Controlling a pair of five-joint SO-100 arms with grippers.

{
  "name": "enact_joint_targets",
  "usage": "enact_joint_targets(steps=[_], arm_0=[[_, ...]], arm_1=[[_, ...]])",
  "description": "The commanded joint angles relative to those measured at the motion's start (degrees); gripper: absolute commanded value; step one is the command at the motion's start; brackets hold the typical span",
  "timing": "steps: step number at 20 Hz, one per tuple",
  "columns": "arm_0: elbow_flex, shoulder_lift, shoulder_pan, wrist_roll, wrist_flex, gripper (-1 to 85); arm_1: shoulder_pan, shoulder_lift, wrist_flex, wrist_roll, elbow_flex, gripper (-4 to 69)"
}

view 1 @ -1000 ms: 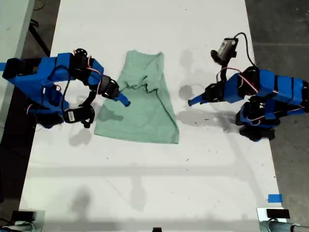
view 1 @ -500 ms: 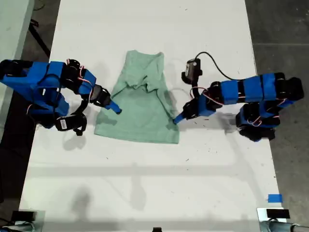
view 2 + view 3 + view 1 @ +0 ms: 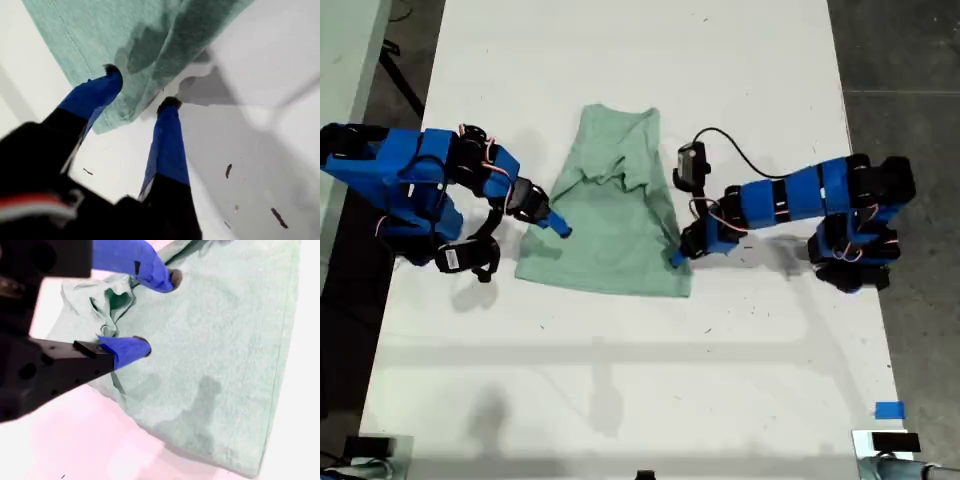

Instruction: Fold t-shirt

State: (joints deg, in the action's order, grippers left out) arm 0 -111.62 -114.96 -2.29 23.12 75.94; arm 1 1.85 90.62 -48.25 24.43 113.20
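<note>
The pale mint-green t-shirt (image 3: 610,225) lies partly folded on the white table (image 3: 620,380), narrow and bunched at its far end and wider at the near hem. My first gripper (image 3: 675,258) reaches in from the exterior view's right. It is open at the shirt's edge near a hem corner, one fingertip (image 3: 112,72) on the t-shirt (image 3: 100,30) and the other on bare table. My second gripper (image 3: 560,226) comes from the exterior view's left. It is open over the t-shirt (image 3: 225,340), fingers (image 3: 142,347) apart near a bunched fold, holding nothing.
Dark floor borders the table on both sides of the exterior view. A blue tape piece (image 3: 888,410) sits near the table's front corner at the exterior view's right. Small dark specks (image 3: 228,171) dot the table beside my first gripper. A black cable (image 3: 740,150) loops above the first arm.
My first arm stretched from the exterior view's right across to the shirt's edge. My second gripper pulled back a little toward the exterior view's left, off the shirt's middle.
</note>
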Motion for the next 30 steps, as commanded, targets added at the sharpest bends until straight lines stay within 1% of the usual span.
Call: enact_joint_targets(steps=[1,3,6,7,8,10,12,15,17,18,19,20,23,25,30], arm_0=[[0.4,-1.3,0.3,-0.6,-1.6,20.8],[0.2,-1.4,0.3,-0.6,-1.6,20.7],[-0.3,-1.7,0.1,-0.6,-1.7,20.6],[-0.3,-1.8,0.1,-0.6,-1.8,20.6],[-0.3,-1.8,0.1,-0.6,-1.8,20.6],[-0.4,-1.8,0.1,-0.6,-2.0,20.6],[-0.4,-1.7,0.2,-0.6,-2.3,20.5],[-0.4,-1.7,0.5,-0.6,-2.4,20.4],[-0.4,-1.8,0.7,-0.6,-2.5,20.3],[-0.4,-1.8,0.7,-0.6,-2.5,20.3],[-0.4,-1.8,0.7,-0.6,-2.6,20.3],[-0.4,-1.9,0.7,-0.6,-2.6,20.3],[-0.4,-2.2,0.8,-0.7,-2.6,20.2],[-0.4,-2.3,1.0,-0.8,-2.7,20.1],[-0.4,-2.2,1.1,-0.9,-3.3,20.2]], arm_1=[[-0.4,-1.6,3.0,-0.1,-2.7,15.2],[-0.8,-3.3,4.1,0.1,-2.7,10.3],[-1.0,-5.3,5.3,0.2,-2.7,0.3],[-0.9,-5.4,5.3,0.2,-2.9,-1.1],[-0.7,-5.3,4.6,-0.2,-3.3,-1.1],[-0.6,-5.3,0.6,-0.5,-5.8,-1.1],[-0.4,-4.9,-5.7,-0.3,-9.4,-1.1],[0.4,-3.7,-20.8,-0.2,-18.5,-1.1],[1.8,-4.7,-31.2,-0.5,-30.4,-1.1],[2.6,-6.9,-35.3,-0.7,-38.0,-1.1],[3.3,-10.2,-38.3,-1.1,-45.0,-1.1],[3.8,-13.7,-39.7,-1.7,-51.2,-1.1],[4.9,-23.2,-38.0,-3.2,-62.4,-1.1],[5.1,-27.2,-35.5,-5.7,-64.2,-1.1],[5.1,-30.3,-22.4,-9.2,-64.3,-1.1]])
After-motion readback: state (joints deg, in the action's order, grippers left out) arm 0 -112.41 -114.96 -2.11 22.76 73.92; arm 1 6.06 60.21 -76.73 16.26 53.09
